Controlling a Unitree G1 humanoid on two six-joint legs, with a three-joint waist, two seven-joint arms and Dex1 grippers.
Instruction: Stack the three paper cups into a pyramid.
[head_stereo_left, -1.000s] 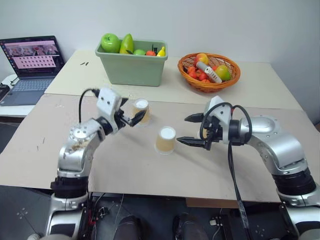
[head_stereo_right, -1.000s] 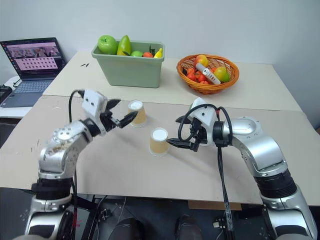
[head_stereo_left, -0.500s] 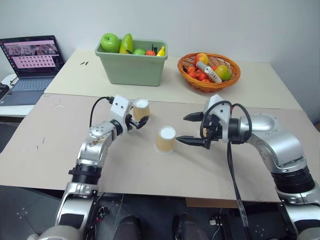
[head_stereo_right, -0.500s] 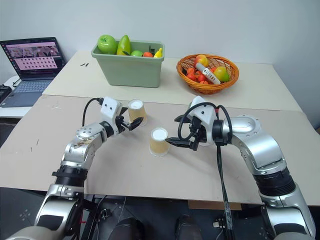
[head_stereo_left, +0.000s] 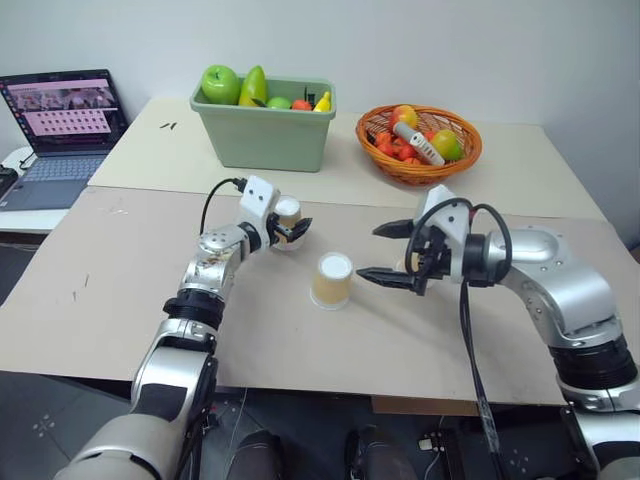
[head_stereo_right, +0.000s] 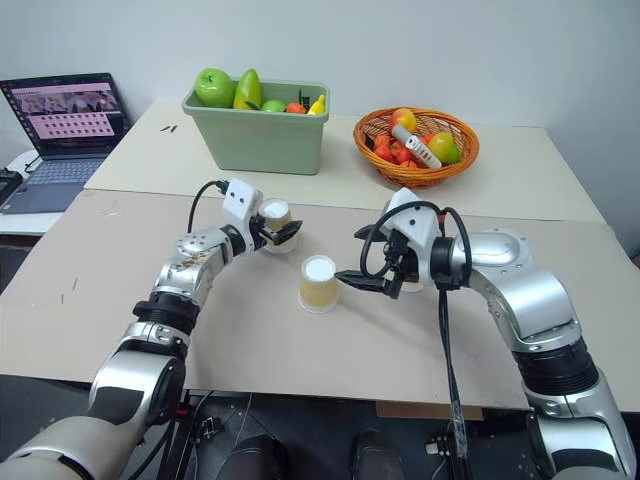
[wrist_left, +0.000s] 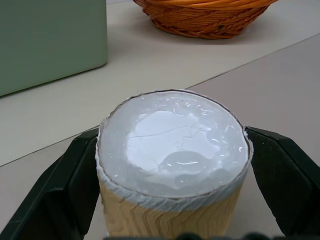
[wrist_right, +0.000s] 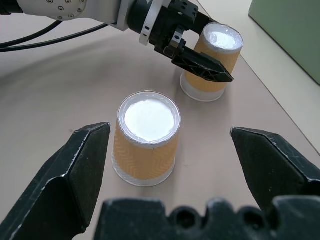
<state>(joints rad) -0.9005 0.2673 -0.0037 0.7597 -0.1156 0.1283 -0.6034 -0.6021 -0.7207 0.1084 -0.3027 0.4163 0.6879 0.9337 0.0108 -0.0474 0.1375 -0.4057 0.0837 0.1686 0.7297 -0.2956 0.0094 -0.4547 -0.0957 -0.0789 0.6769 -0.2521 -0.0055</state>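
Two paper cups stand upside down on the table, white bases up. The farther cup (head_stereo_left: 287, 215) sits between the fingers (wrist_left: 60, 190) of my left gripper (head_stereo_left: 293, 229). The gripper is open, with one finger close on each side of the cup (wrist_left: 172, 165). The nearer cup (head_stereo_left: 331, 280) stands alone at the table's middle. My right gripper (head_stereo_left: 368, 253) hovers just right of it, open, pointing at it with nothing between its fingers. The right wrist view shows both the nearer cup (wrist_right: 147, 137) and the farther cup (wrist_right: 212, 62). A tan sliver (head_stereo_left: 406, 266) shows behind the right gripper; I cannot tell what it is.
A green bin (head_stereo_left: 262, 140) of fruit and an orange basket (head_stereo_left: 418, 158) of fruit stand at the back of the table. A laptop (head_stereo_left: 62, 120) sits open at the far left.
My left gripper has reached forward to the farther cup, and its open fingers now stand on either side of it. The right arm and both cups have not moved.
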